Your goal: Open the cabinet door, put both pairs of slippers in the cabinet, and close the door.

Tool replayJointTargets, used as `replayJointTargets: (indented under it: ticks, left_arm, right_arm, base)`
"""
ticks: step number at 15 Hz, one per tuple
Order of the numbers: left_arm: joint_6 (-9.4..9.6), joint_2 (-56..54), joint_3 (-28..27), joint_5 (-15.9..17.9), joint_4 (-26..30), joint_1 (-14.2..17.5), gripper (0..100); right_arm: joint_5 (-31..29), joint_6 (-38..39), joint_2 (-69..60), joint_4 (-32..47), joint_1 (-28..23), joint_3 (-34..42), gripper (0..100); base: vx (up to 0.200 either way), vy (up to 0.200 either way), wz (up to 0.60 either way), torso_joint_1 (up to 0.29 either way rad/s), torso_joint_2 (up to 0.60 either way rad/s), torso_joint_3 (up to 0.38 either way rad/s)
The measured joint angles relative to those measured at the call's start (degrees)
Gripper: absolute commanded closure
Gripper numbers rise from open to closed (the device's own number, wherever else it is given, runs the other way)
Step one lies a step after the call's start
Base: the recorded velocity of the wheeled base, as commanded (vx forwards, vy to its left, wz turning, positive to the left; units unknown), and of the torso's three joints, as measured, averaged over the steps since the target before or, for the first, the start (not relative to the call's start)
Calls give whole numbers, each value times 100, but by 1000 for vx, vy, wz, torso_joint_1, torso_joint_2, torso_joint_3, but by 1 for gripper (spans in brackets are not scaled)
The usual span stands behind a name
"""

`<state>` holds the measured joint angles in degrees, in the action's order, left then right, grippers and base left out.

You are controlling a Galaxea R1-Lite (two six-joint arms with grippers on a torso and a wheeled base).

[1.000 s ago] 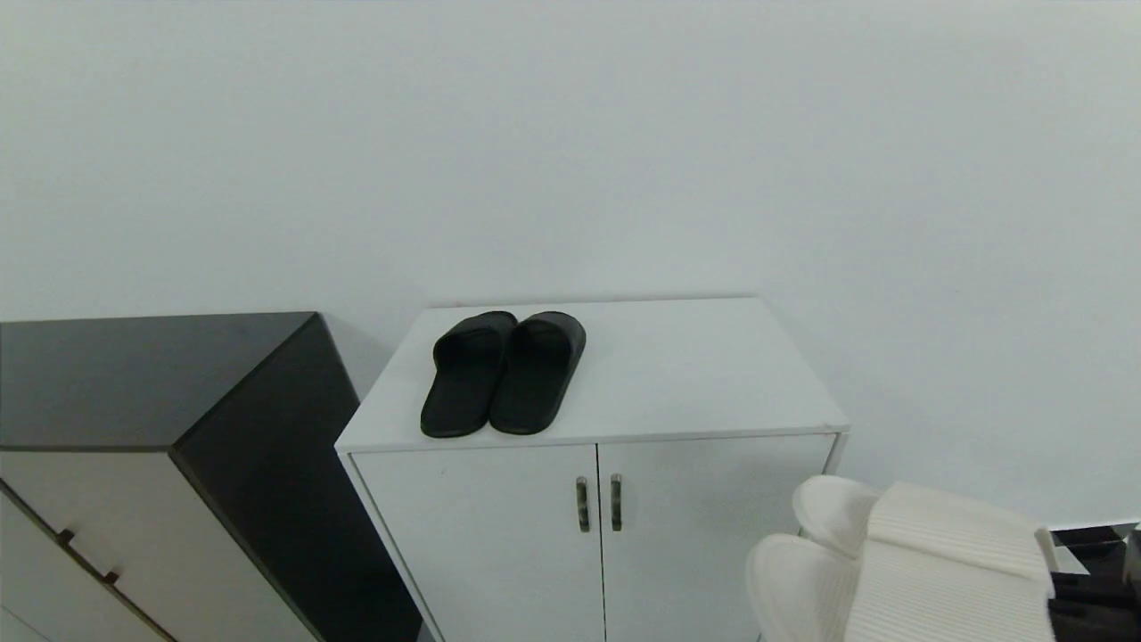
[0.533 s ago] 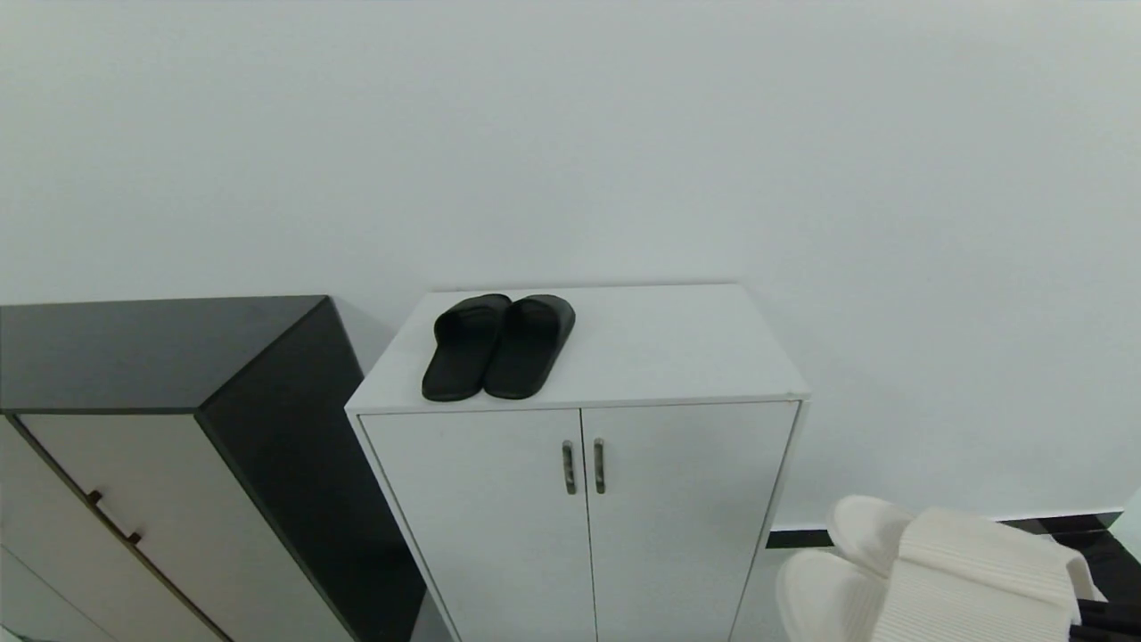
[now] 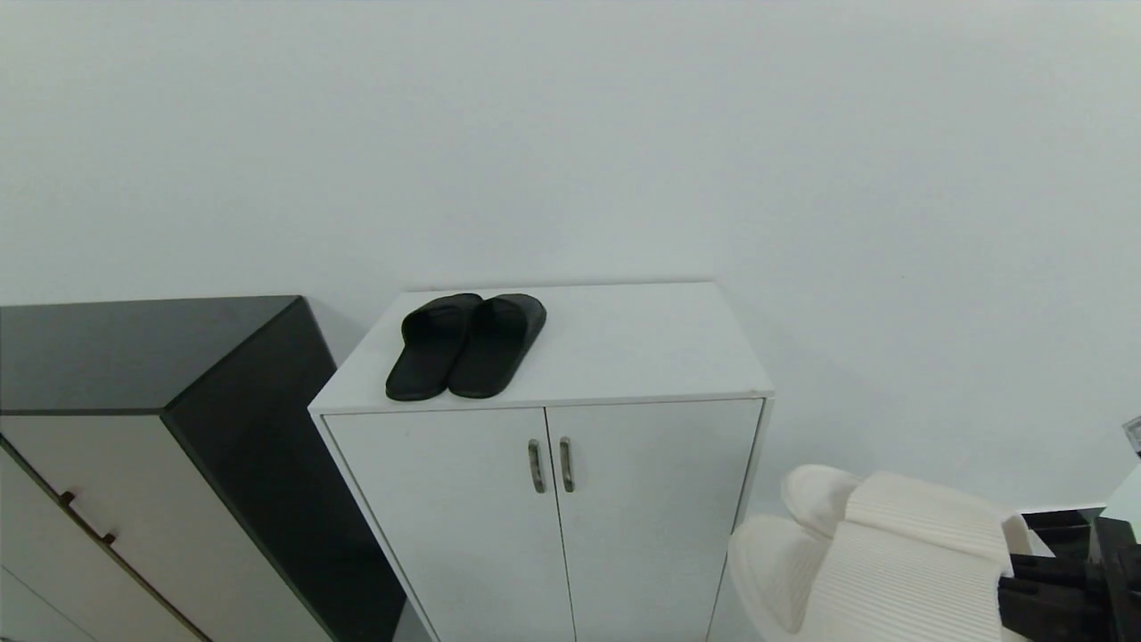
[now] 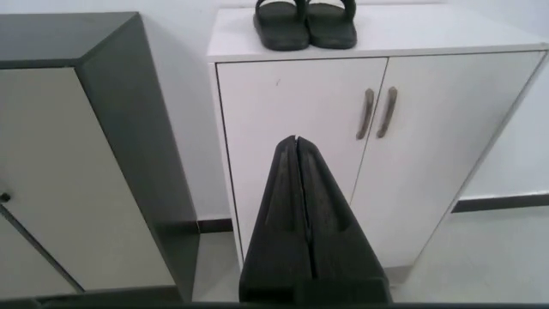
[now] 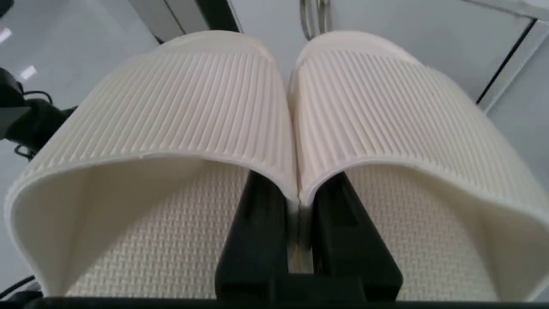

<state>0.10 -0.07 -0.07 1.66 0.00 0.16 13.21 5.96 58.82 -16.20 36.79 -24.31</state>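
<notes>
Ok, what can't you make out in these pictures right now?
1. Inside of the white cabinet: its shut doors hide it, head and left wrist views.
2. Tips of the right claw: covered by the white slippers, right wrist view.
3. Dark cabinet: cut off by the head view's left edge.

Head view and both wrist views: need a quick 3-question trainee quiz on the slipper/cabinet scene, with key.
1. True or false: both doors of the white cabinet are shut.
2. Where do the black slippers lie? A) on top of the cabinet B) inside the cabinet C) on the floor
3. Fill in: the right hand is clamped on the pair of ____ slippers.

Key: 1 true; 2 A; 3 white, i.e. the white slippers.
</notes>
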Motion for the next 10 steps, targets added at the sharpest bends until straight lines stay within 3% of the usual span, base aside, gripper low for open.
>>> replayJointTargets:
  ticks: [3,7,10]
  left_arm:
    - [4,0,-2,9,0,-2,100]
    - [6,0,-2,11,0,-5,100]
    - [6,0,-2,11,0,2,100]
  right_arm:
    - [-16,0,490,-350,319,11,100]
    - [-156,13,1502,-2033,634,78,100]
    - [-169,33,1874,-2161,750,151,100]
  base:
    - [0,0,0,0,0,0]
    - [0,0,0,0,0,0]
    - [0,0,0,0,0,0]
